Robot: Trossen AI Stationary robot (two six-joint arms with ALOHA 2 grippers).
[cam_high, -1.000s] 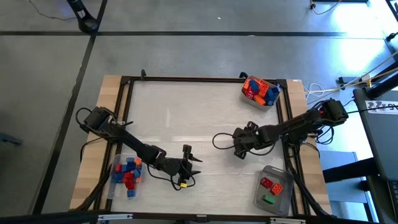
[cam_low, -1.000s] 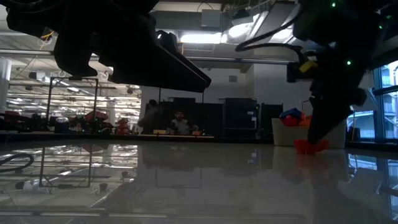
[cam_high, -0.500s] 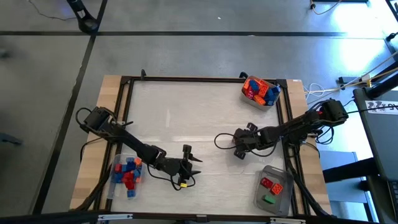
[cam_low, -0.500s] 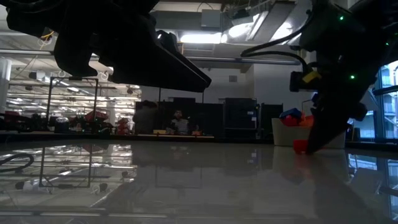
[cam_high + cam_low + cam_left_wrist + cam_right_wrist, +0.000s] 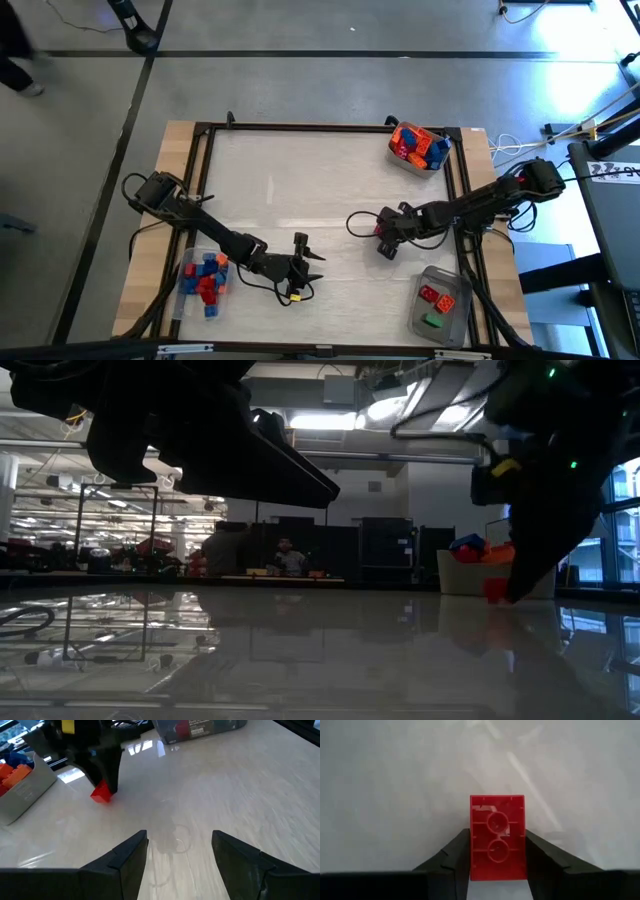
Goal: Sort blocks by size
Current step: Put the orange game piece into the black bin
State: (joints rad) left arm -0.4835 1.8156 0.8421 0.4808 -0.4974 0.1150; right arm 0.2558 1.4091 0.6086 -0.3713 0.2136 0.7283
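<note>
A small red block (image 5: 497, 837) lies on the white table right of the middle, also seen as the red block (image 5: 379, 230) from above. My right gripper (image 5: 497, 870) is shut on it, coming steeply from above. My left gripper (image 5: 310, 250) hovers open near the table's front middle, with nothing between its fingers (image 5: 131, 851). Three tubs hold more blocks: orange, blue and red at the far right (image 5: 418, 147), blue and red at the near left (image 5: 204, 280), red and green at the near right (image 5: 438, 303). My right gripper pinches the red block's two long sides (image 5: 472, 845) between its two fingers. The fingers (image 5: 449, 857) slant steeply down from the table's right side. The block's hollow underside faces the wrist camera. It sits tilted at the table top (image 5: 101, 793); whether it is lifted clear I cannot tell.
A dark frame (image 5: 330, 128) edges the white table top. A black cable loop (image 5: 355, 222) lies just left of my right gripper. The table's middle and far left are bare white surface (image 5: 280, 180). People sit in the room beyond the far edge (image 5: 288, 555).
My right gripper has tipped more steeply downward and sunk a little, and its fingers have shut onto the red block. My left arm has kept still.
</note>
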